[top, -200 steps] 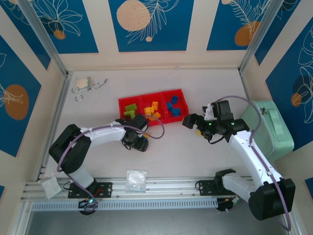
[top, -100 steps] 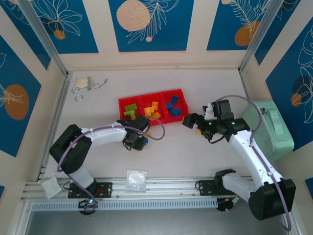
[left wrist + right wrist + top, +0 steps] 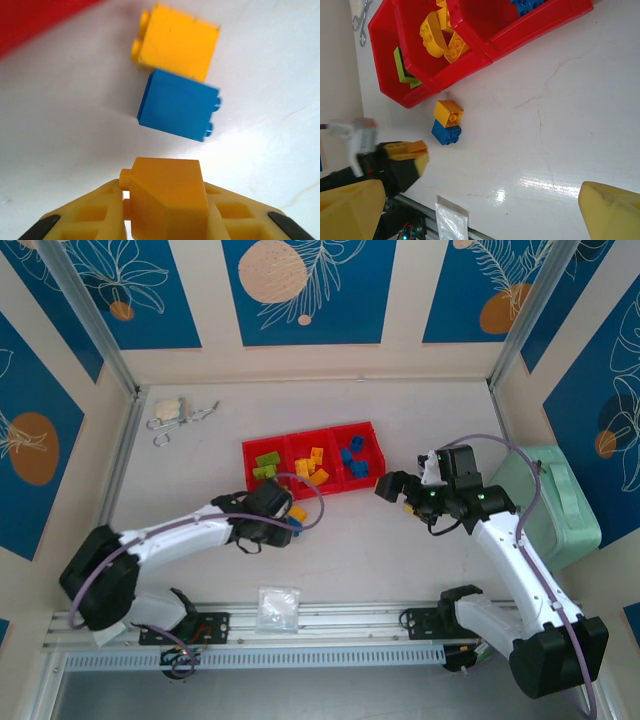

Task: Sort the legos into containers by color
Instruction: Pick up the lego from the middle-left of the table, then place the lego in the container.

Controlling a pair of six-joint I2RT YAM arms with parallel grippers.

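**Left jaws now closed on an orange-yellow lego; right jaws wide open**

Nearest the arm bases, a clear bag (image 3: 278,608) lies flat on the bench (image 3: 400,560), same spot as a second ago.

Next out is the left gripper (image 3: 165,215). Its jaws are clamped on an orange-yellow lego (image 3: 167,192), one finger on each side. A second ago these jaws stood part open over the same patch of bench; they have closed since. Can't tell whether the lego is clear of the bench. The left arm now lies stretched out low, its shoulder swung toward the left rail, against the folded pose earlier.

Just beyond the held piece, two loose legos sit on the bench. First is a blue lego (image 3: 179,105), then a loose yellow lego (image 3: 175,42) close against its far side. Both are just short of the red tray (image 3: 247,458). In the top view the blue one was hidden by the gripper a second ago and now shows.

The right gripper (image 3: 395,492) hangs just right of the tray with its jaws fully spread and nothing between them. It has hardly moved.

Tray contents are unchanged: green legos (image 3: 265,465) in the left compartment, yellow legos (image 3: 310,462) in the middle, blue legos (image 3: 355,458) in the right.

A mint-green case (image 3: 555,505) sits at the right edge. Metal clips (image 3: 180,418) lie in the far left corner.
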